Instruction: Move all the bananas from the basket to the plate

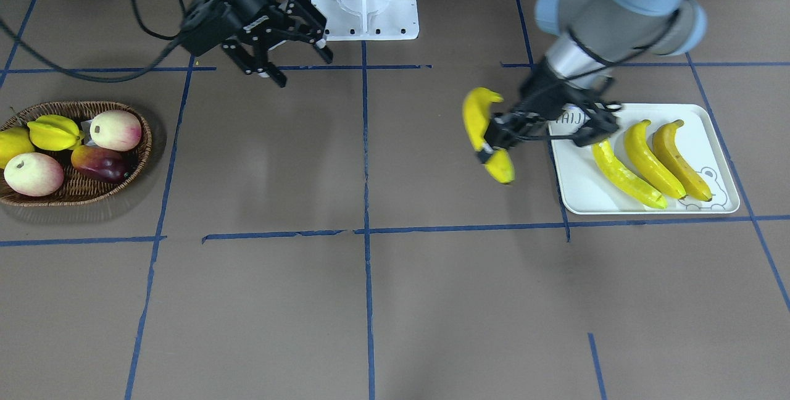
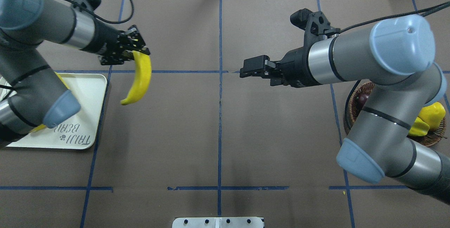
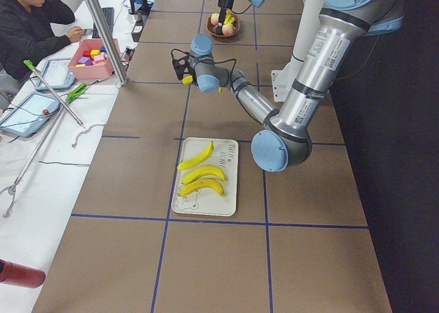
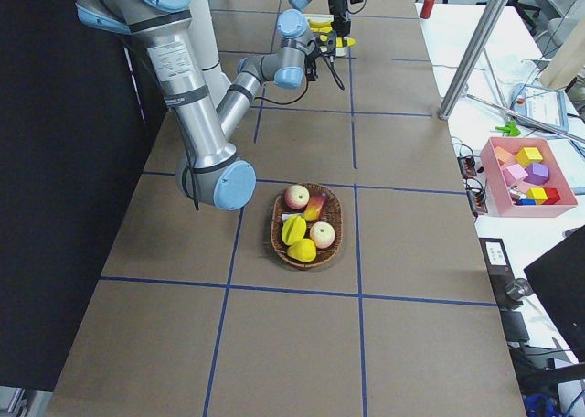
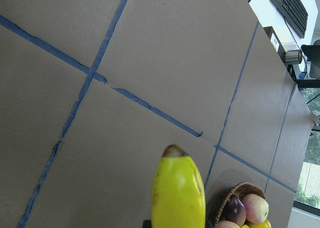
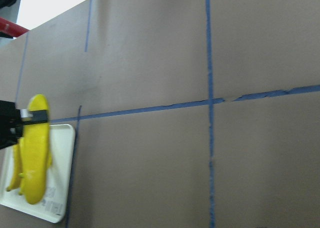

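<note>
- Plainly, we read grey "TAIJI BEAR" lettering on the white plate (image 2: 89, 90), and a cartoon bear (image 1: 703, 185) is drawn in one corner.
- We see three bananas (image 1: 653, 159) lying side by side on that plate, the one nearest the bear a deeper orange-yellow.
- We find the fourth banana (image 1: 484, 131) off the plate, clamped near one end by the left pincer (image 1: 494, 144). It hangs over the brown worktop (image 1: 370, 295), just beside the plate's inner edge.
- We see the wicker basket (image 1: 74, 197) well apart, at the worktop's other end. It holds a ridged starfruit (image 1: 54, 131), a lemon (image 1: 12, 144), two pink-blushed round fruits (image 1: 115, 129) and a dark red mango (image 1: 99, 162).
- We see the right pincer (image 1: 303, 70) spread wide and empty, raised above the worktop between basket and plate.
</note>
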Controlling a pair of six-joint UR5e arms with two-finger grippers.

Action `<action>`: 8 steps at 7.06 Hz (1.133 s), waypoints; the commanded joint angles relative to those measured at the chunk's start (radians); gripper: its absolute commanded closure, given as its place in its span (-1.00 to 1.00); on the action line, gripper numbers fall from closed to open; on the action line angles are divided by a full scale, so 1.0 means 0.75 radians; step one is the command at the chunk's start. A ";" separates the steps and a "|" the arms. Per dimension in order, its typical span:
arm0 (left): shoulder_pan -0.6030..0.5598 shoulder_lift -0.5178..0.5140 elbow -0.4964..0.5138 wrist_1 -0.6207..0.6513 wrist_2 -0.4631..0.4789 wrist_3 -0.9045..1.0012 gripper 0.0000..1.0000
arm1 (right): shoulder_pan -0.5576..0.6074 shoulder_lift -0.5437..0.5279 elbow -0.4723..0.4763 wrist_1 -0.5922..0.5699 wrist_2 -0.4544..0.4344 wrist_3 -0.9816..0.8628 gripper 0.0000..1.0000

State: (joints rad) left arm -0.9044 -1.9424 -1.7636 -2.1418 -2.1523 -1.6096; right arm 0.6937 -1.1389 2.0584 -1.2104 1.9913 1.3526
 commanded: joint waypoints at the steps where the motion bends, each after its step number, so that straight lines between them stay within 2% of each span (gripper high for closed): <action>1: -0.198 0.326 -0.082 0.017 -0.079 0.343 1.00 | 0.077 0.001 0.145 -0.509 0.031 -0.321 -1.00; 2: -0.254 0.413 -0.091 0.017 -0.082 0.425 1.00 | 0.112 -0.001 0.156 -0.631 0.030 -0.479 -1.00; 3: -0.257 0.430 -0.056 0.017 -0.074 0.432 1.00 | 0.122 -0.048 0.154 -0.652 0.032 -0.624 -1.00; 5: -0.244 0.412 0.074 0.013 -0.061 0.432 1.00 | 0.173 -0.105 0.135 -0.656 0.051 -0.750 -1.00; 7: -0.226 0.387 0.110 0.011 0.004 0.426 1.00 | 0.186 -0.128 0.133 -0.656 0.053 -0.762 -1.00; 8: -0.202 0.385 0.110 0.011 0.006 0.422 0.71 | 0.194 -0.138 0.133 -0.656 0.053 -0.764 -1.00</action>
State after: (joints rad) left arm -1.0732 -1.6495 -1.6864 -2.1338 -2.1554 -1.2894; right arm 0.8323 -1.2329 2.1592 -1.7024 2.0303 0.7840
